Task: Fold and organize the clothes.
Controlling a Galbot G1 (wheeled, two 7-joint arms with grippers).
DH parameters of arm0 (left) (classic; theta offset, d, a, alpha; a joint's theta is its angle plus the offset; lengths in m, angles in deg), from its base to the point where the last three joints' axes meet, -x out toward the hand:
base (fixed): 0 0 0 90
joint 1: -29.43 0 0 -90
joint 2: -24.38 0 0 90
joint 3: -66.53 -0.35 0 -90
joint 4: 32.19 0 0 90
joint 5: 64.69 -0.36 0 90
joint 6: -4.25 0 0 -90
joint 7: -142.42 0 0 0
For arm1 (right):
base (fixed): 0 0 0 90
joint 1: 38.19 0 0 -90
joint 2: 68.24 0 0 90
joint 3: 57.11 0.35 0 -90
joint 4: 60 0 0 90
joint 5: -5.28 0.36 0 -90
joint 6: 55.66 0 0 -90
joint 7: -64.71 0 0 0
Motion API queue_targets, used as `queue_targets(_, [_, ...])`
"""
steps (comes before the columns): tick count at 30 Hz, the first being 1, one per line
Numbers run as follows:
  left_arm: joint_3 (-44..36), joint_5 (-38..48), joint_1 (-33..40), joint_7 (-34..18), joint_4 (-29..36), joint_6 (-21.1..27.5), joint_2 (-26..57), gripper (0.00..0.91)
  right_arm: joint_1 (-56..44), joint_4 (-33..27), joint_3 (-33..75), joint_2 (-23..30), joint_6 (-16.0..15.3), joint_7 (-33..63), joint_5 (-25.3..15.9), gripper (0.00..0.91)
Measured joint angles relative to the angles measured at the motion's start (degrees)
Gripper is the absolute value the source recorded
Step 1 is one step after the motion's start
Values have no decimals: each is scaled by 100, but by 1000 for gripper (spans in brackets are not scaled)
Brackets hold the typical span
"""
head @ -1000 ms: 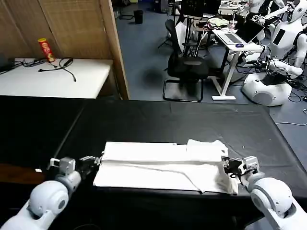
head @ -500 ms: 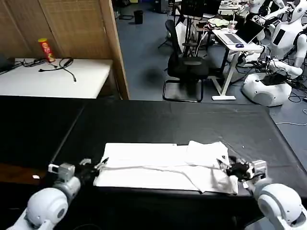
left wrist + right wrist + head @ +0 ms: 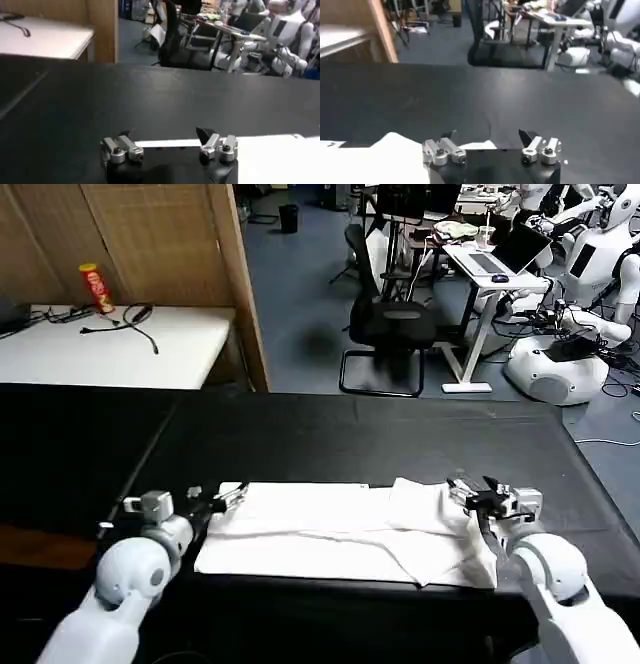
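Nearest the robot, the white T-shirt is lying flat on the black table as a long folded band, running from 9 o'clock to 3 o'clock across the near part of the cover, with a rumpled hump at its 3 o'clock end. The left gripper is sitting at the band's 9 o'clock end, by the far corner, its fingers spread apart and holding nothing. The right gripper is sitting at the 3 o'clock end beside the hump, fingers likewise apart and empty.

The cloth is looking light, soft and limp; it will likely sag and slide on itself if lifted at one point, so pinching it at both short ends together, through all layers near the corners, seems the safest hold. The hump will probably need smoothing.

The head view is giving the whole band and both arms at once. The left wrist view is showing the left gripper with open space between its tips and the shirt's straight far edge lying just beyond them. The right wrist view is showing the right gripper open over a peaked fold of cloth.

Farther off, toward 12 o'clock, an office chair is standing on the floor
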Motion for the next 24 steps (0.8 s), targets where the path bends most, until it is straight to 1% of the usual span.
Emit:
queue_targets(1, [-3, 29, 32, 3, -77, 0, -27, 497, 41, -87, -22, 38, -1, -17, -19, 722])
queue_targets(2, [-5, 71, 53, 10, -158, 3, -46, 273, 83, -168, -47, 77, -1, -30, -40, 692])
queue_targets(3, [-2, 138, 66, 14, -229, 8, -63, 137, 111, -220, -59, 103, 1, -40, -52, 653])
queue_targets(4, [0, 218, 74, 16, -281, 22, -78, 0, 142, -259, -64, 121, 2, -50, -61, 507])
queue_targets(5, [2, 263, 84, 20, -320, 33, -90, 0, 165, -285, -73, 136, 4, -57, -67, 283])
queue_targets(6, [2, 279, 90, 27, -350, 39, -96, 0, 180, -306, -81, 149, 6, -62, -74, 283])
queue_targets(7, [3, 289, 94, 32, -368, 58, -100, 0, 192, -323, -85, 158, 7, -67, -84, 117])
queue_targets(9, [1, 289, 105, 30, -408, 85, -103, 0, 203, -339, -97, 180, 11, -75, -109, 68])
queue_targets(13, [-12, 168, 165, -16, -527, 87, -137, 0, 180, -335, -91, 223, 23, -80, -152, 59])
queue_targets(18, [-20, -154, 212, -3, -686, -57, -197, 0, 163, -345, -71, 258, 75, -82, -170, 39])
queue_targets(19, [-20, -213, 221, 9, -702, -90, -209, 0, 168, -356, -69, 269, 99, -83, -190, 20])
queue_targets(24, [-73, -642, 319, 62, -823, -289, -262, 0, 251, -471, -63, 358, 329, -34, -444, 10])
